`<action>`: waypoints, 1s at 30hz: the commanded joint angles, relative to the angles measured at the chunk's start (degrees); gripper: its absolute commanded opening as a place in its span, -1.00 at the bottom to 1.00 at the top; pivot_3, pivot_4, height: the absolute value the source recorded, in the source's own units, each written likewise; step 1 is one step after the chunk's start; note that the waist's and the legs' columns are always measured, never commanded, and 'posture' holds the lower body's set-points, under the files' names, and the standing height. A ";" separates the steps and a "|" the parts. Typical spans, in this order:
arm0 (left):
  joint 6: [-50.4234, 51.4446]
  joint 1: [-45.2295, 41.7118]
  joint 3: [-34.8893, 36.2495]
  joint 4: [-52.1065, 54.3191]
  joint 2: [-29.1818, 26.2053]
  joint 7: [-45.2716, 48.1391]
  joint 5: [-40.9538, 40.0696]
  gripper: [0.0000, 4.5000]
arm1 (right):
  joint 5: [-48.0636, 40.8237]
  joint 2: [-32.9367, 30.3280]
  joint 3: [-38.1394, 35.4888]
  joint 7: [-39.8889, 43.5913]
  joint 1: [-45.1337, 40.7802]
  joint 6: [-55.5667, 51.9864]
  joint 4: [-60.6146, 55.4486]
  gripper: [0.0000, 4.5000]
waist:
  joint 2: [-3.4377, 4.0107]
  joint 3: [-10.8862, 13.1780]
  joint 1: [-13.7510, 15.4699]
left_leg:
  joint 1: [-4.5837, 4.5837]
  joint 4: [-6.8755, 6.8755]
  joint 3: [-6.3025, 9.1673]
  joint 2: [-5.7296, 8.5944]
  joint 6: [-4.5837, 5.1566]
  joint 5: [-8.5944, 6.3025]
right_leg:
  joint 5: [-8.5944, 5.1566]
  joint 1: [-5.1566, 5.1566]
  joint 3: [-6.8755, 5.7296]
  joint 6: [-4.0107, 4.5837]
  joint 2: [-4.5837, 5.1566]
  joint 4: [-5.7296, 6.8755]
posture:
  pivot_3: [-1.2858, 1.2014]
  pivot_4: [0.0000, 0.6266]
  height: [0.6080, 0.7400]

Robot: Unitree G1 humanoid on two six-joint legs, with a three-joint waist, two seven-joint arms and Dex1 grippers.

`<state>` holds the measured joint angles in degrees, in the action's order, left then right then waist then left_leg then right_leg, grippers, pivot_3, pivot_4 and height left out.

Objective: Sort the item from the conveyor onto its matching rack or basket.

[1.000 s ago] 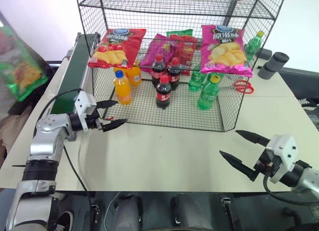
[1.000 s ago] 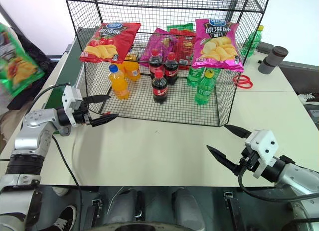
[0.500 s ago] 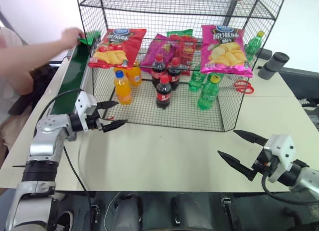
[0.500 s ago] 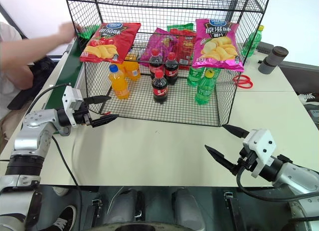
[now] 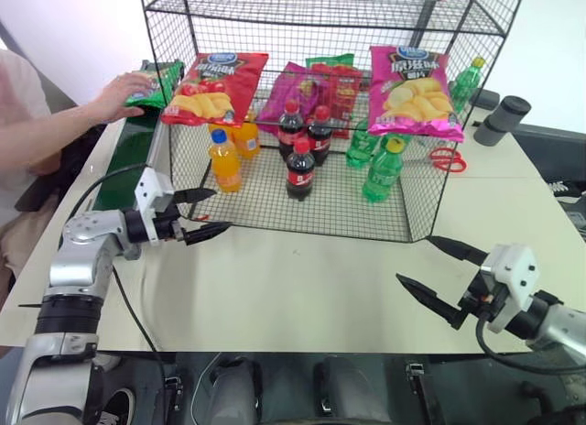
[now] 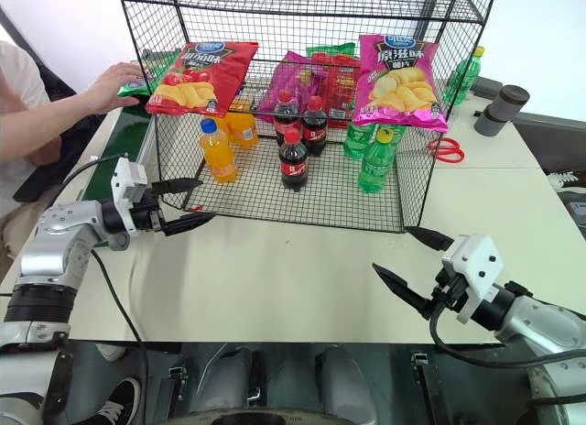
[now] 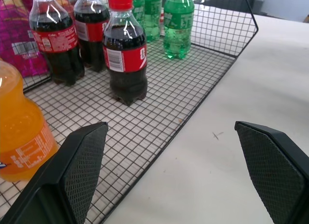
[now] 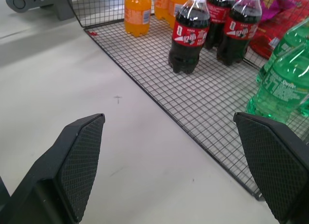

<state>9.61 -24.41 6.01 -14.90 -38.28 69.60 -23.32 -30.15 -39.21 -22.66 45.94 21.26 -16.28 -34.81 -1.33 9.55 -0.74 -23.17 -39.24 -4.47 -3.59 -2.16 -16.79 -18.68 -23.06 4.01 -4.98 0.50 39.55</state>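
The green crisp bag (image 5: 151, 80) lies at the far end of the conveyor (image 5: 128, 155), just beside the upper left corner of the rack (image 5: 417, 123), and a person's hand (image 5: 117, 93) rests flat on top of it. I judge it light and puffy, mostly air, with a glossy skin that will slide and crumple under pressure, and crisps inside that break if I squeeze hard. My best hold looks to be a gentle pinch on a crimped end seam or a side edge, not across the swollen middle.

My left gripper (image 5: 198, 213) is spread as wide as it goes and has hold of nothing; it hovers over the worktop (image 5: 302, 278) just in front of the rack's lower left corner, well apart from the bag. My right gripper (image 5: 435, 273) is likewise wide open and empty, above the worktop near the rack's front right corner.
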 commanded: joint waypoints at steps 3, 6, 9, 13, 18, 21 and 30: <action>-2.98 0.19 2.25 1.67 -0.43 -1.58 -0.13 1.00 | -1.09 -0.17 0.71 -0.52 -1.84 -0.62 -2.03 0.98 | 0.00 0.00 -0.05 | 0.00 0.00 0.00 0.00 0.00 0.00 | 0.00 0.00 0.00 0.00 0.00 0.00 | 0.03 -0.52 1.00; -3.08 0.99 2.46 2.33 -0.56 -1.92 -0.57 1.00 | -1.16 -0.31 1.14 -0.49 -2.72 -0.92 -1.62 0.98 | 0.00 0.00 -0.03 | 0.01 0.00 0.00 0.00 0.00 0.00 | 0.00 0.00 0.01 0.00 0.00 0.00 | 0.03 -0.52 1.00; -3.45 1.55 2.70 2.67 -0.72 -2.16 -0.70 1.00 | -1.27 -0.50 1.46 -0.29 -3.51 -1.01 -1.10 0.98 | 0.00 0.00 -0.01 | 0.00 0.00 0.00 -0.01 0.00 0.00 | 0.00 0.00 0.01 0.00 0.01 0.00 | 0.03 -0.52 1.00; -5.27 2.26 3.46 2.86 -1.03 -2.02 -0.55 1.00 | -1.07 -0.72 2.20 0.06 -5.25 -1.01 -0.09 0.98 | 0.00 0.00 -0.03 | 0.01 -0.01 0.00 -0.01 0.00 0.00 | 0.00 0.00 0.00 0.00 0.01 0.01 | 0.03 -0.52 1.00; -7.39 4.21 5.49 4.48 -1.84 -2.79 -0.42 1.00 | -1.43 -0.26 4.25 0.52 -7.74 -1.28 1.00 0.98 | 0.00 0.00 -0.08 | 0.01 0.00 -0.01 -0.02 0.00 0.00 | 0.00 0.00 0.01 0.00 0.01 0.01 | 0.03 -0.52 1.00; -12.02 6.50 6.88 5.40 -2.61 -3.43 1.13 1.00 | -1.96 0.44 6.14 0.58 -10.08 -1.82 1.92 0.98 | 0.00 -0.01 -0.26 | 0.02 0.00 -0.01 -0.03 0.00 0.00 | 0.00 -0.01 0.01 0.00 0.01 0.02 | 0.03 -0.52 1.00; -37.25 10.56 10.60 0.94 -7.77 -14.11 15.20 1.00 | -3.76 0.77 12.72 1.94 -18.87 -5.09 4.03 0.98 | -0.01 -0.01 -0.04 | 0.03 0.00 -0.04 -0.09 0.01 0.00 | 0.01 -0.01 0.01 0.01 0.06 0.02 | 0.03 -0.52 1.00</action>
<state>-21.93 -14.77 14.57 -13.45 -44.89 58.53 -11.74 -32.86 -38.80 -10.25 47.63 3.78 -21.26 -30.85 -1.34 9.54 -0.78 -23.14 -39.24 -4.51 -3.69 -2.14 -16.79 -18.68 -23.07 4.02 -4.97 0.56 39.56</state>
